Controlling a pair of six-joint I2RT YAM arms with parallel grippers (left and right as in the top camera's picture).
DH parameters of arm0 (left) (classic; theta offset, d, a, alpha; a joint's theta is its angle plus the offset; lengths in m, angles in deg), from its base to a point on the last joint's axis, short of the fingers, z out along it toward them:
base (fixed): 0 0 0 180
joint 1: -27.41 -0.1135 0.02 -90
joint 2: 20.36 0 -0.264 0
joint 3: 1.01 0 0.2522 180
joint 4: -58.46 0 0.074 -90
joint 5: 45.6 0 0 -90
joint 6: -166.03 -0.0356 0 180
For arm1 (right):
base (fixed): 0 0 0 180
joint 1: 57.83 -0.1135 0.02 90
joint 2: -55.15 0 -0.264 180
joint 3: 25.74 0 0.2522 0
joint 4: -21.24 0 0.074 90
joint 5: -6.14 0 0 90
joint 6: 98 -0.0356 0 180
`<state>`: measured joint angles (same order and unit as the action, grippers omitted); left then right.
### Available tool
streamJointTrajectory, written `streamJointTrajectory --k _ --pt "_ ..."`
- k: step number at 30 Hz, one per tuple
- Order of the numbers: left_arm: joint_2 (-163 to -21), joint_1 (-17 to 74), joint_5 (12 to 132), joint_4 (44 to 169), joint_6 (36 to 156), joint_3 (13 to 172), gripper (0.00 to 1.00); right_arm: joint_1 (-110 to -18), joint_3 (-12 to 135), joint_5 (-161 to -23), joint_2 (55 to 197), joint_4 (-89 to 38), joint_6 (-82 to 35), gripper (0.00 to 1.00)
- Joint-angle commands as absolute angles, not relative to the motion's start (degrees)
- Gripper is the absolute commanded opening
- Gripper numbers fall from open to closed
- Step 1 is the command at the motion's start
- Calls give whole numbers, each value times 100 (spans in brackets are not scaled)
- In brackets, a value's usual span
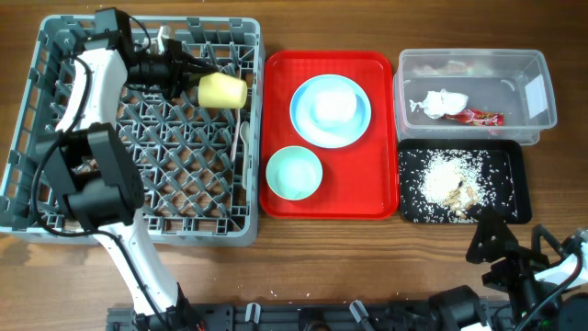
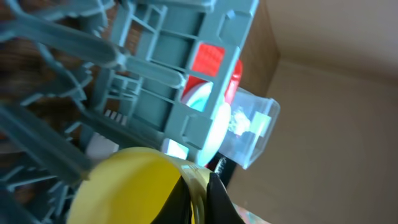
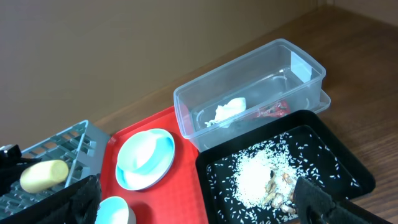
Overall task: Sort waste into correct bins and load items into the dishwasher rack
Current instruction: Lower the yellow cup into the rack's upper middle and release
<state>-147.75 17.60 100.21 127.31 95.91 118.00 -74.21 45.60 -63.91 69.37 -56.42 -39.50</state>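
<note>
My left gripper (image 1: 191,75) is shut on the rim of the yellow cup (image 1: 222,90), holding it on its side over the grey dishwasher rack (image 1: 241,227); the cup is at the bottom of the left wrist view (image 2: 124,190). A pale bowl (image 1: 333,106) sits on the blue plate (image 1: 309,128) on the red tray, with a mint bowl (image 1: 294,173) below. The clear tub (image 1: 540,117) holds the white napkin (image 1: 439,101) and red wrapper (image 1: 481,117). The black tray (image 1: 515,180) holds rice scraps (image 1: 446,176). My right gripper (image 3: 199,202) is open and empty, above the black tray's near edge (image 3: 211,167).
The flat red serving tray (image 1: 367,204) lies between the rack and the bins. A white utensil (image 1: 245,138) stands at the rack's right side. The right arm (image 1: 514,262) rests at the table's front right edge.
</note>
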Motion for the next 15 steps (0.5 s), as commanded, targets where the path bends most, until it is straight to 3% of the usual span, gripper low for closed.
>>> streamJointTrajectory --k 1,3,4,5,6,15 --pt "-15214 1651 7879 12698 9292 11584 4 -7392 4569 -6420 6880 -5647 -4009 100" --pt "-15166 1597 7879 12733 9294 11584 9 -7392 4569 -6420 6880 -5647 -4009 100" --pt "-15123 1559 7879 12735 9294 11584 21 -7392 4569 -6420 6880 -5647 -4009 100" --pt "-15055 1518 7870 12733 9294 11584 51 -7392 4569 -6420 6880 -5647 -4009 100" --pt "-14963 1470 7838 12733 9296 11586 100 -7392 4569 -6420 6880 -5647 -4009 100" --pt "-12618 1540 7755 12563 9395 11586 100 -7392 4569 -6420 6880 -5647 -4009 100"
